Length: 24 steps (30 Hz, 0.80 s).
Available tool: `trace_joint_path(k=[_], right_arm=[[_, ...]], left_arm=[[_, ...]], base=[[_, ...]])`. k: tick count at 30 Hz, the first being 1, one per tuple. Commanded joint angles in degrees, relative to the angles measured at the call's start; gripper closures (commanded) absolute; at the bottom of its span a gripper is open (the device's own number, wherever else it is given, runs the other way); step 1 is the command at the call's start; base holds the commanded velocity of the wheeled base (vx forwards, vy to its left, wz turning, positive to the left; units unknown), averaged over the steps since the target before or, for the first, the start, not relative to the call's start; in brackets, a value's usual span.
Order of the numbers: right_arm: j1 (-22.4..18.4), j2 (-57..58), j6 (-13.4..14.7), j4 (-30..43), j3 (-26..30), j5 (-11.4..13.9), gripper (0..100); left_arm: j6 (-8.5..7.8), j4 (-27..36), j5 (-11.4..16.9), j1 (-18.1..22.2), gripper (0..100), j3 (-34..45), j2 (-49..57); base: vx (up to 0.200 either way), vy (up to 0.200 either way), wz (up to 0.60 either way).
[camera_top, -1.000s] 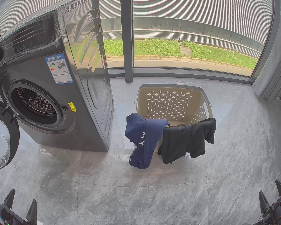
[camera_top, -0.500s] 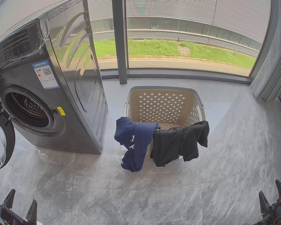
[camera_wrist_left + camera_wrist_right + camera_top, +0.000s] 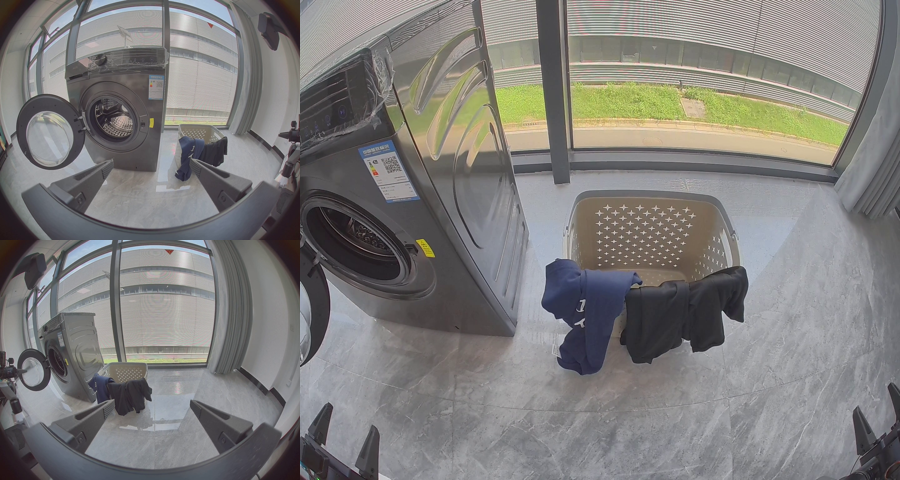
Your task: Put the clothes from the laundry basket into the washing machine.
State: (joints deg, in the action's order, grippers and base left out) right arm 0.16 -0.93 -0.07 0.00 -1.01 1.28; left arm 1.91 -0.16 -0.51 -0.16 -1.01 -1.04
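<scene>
So this is right at the start: nothing is picked up yet, it's the approach step. Both garments are draped over the near rim of the cream plastic laundry basket with star-shaped holes (image 3: 650, 231). The navy blue garment (image 3: 584, 312) is on the side closer to the machine and hangs low toward the floor, and the black garment (image 3: 675, 312) is right next to it, touching it. The basket looks otherwise empty.

The left hand (image 3: 349, 422) and right hand (image 3: 875, 403) both sit low and well back from the basket, fingers spread wide, holding nothing.

My guess for the next move is to get closer and bring one hand down onto a garment where it folds over the rim. After that, pinch a good bunch and lift high enough that the tail doesn't drag or tip the basket. The grey front-loading washing machine (image 3: 469, 206) stands just to the left of the basket. Its round glass door (image 3: 50, 131) is swung wide open and the drum (image 3: 114, 117) is exposed, so no door handling is needed.

Room-wise there's a glossy grey marble-look floor (image 3: 612, 425), floor-to-ceiling windows (image 3: 706, 75) behind the basket and a pale grey curtain (image 3: 872, 162) off to the right.
</scene>
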Motion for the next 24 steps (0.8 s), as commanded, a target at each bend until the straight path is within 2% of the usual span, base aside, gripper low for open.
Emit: trace_joint_path(k=[1,24], right_arm=[[0.0,0.5,0.0,0.0,1.0,0.0,0],[0.0,0.6,0.0,0.0,1.0,0.0,0]], left_arm=[[0.11,0.0,0.0,0.0,0,1.0,0.9],[0.02,0.0,0.0,0.0,0,1.0,0.9]], base=[[0.0,-0.2,0.0],[0.0,0.0,0.0]])
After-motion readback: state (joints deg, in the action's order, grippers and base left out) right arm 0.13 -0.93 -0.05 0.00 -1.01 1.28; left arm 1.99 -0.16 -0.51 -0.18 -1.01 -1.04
